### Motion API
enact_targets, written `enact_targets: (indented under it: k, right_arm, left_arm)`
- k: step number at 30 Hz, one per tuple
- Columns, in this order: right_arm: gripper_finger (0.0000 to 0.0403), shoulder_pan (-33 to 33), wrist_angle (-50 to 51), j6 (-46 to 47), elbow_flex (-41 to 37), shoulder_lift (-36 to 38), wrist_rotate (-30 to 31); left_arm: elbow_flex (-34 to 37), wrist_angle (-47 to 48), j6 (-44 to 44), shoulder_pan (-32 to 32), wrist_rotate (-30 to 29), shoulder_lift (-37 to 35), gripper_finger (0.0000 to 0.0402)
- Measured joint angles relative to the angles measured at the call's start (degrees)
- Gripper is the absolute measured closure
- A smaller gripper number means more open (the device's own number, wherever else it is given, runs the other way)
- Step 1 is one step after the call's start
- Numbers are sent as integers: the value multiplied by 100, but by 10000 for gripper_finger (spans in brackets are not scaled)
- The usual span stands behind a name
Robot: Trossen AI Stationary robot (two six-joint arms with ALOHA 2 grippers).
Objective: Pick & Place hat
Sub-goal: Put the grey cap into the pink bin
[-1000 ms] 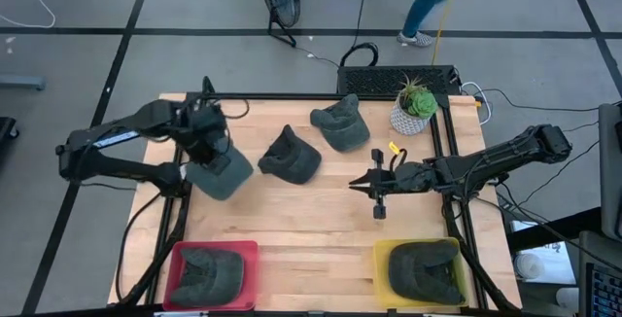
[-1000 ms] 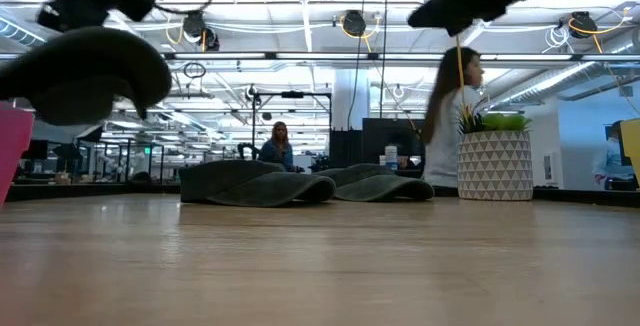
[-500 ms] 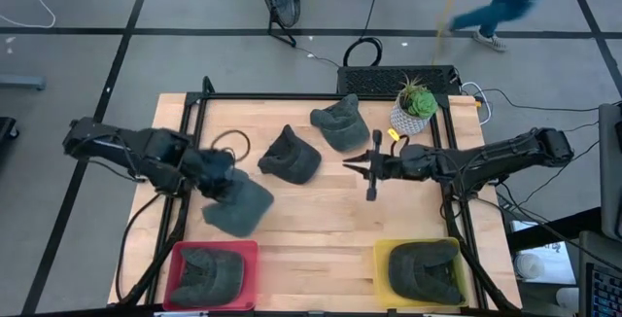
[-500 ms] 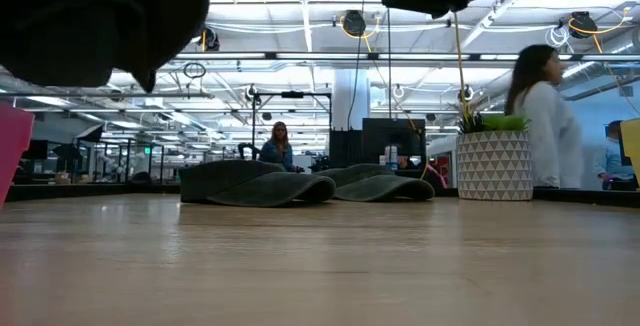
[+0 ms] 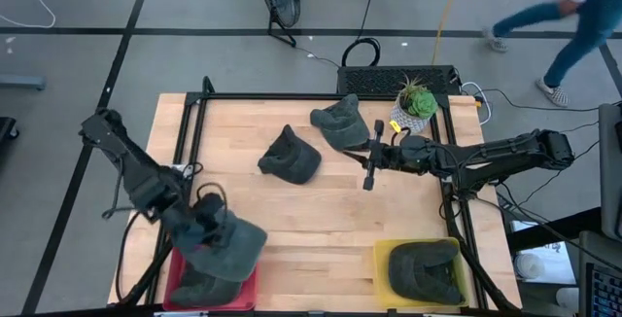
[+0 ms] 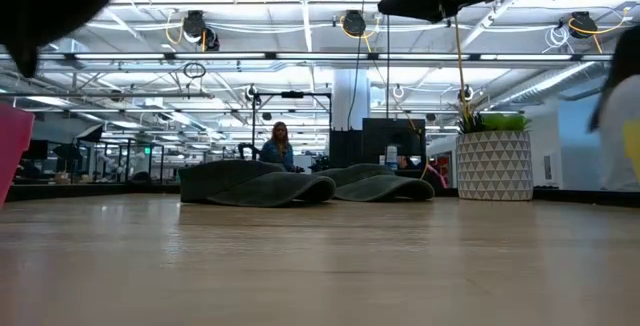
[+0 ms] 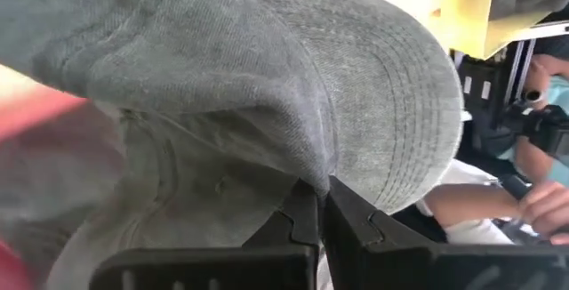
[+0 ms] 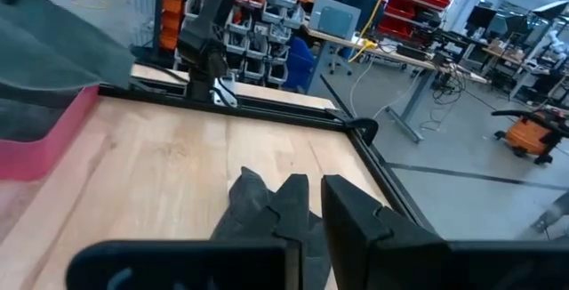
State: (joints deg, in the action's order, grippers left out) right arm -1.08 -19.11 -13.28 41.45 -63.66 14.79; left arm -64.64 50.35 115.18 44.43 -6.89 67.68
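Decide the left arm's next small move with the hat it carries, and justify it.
Probably lower a little, then release: the left tool, shut on the carried hat, holds it above the red bin, which already contains another hat.

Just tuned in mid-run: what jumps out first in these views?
The left gripper holds a grey hat pinched shut, right over the red bin at the table's near left corner, which already has a hat in it. The right gripper hangs nearly shut between the two loose hats and the potted plant.
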Motion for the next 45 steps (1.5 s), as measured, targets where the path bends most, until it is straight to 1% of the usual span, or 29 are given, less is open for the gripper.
enact_targets:
  k: [3,6,11,15,21,25,28,34,39,45]
  right_arm:
    - [381,0,-54,-4,0,0,-6]
    - [381,0,-248,-51,-2,0,-7]
    - [381,0,-392,-92,-1,0,-9]
    - [381,-2,-565,-110,-2,0,-9]
    - [381,0,-767,-189,-2,0,-11]
    - [381,0,-990,-287,-2,0,-11]
    - [381,0,-1115,-356,-2,0,-11]
    - [381,2,-1305,-429,-2,0,-13]
    - [381,2,-1307,-468,-2,0,-13]
    - [381,4,-1303,-510,-2,0,-13]
  left_arm:
    - [-82,-228,575,490,-260,236,397]
    - [-398,-266,911,898,-542,520,393]
    - [-1039,125,1548,1442,-928,1110,396]
    - [-1276,320,1944,1698,-1144,1503,390]
    - [-1287,488,2082,1807,-1769,1885,394]
    - [-1287,767,2156,1776,-1655,2137,384]
    - [-1287,799,2191,1774,-1509,2296,395]
    - [-1287,791,2281,1825,-1323,2348,387]
    - [-1287,789,2312,1888,-1235,2345,395]
    - [-1247,981,2357,1903,-1115,2378,385]
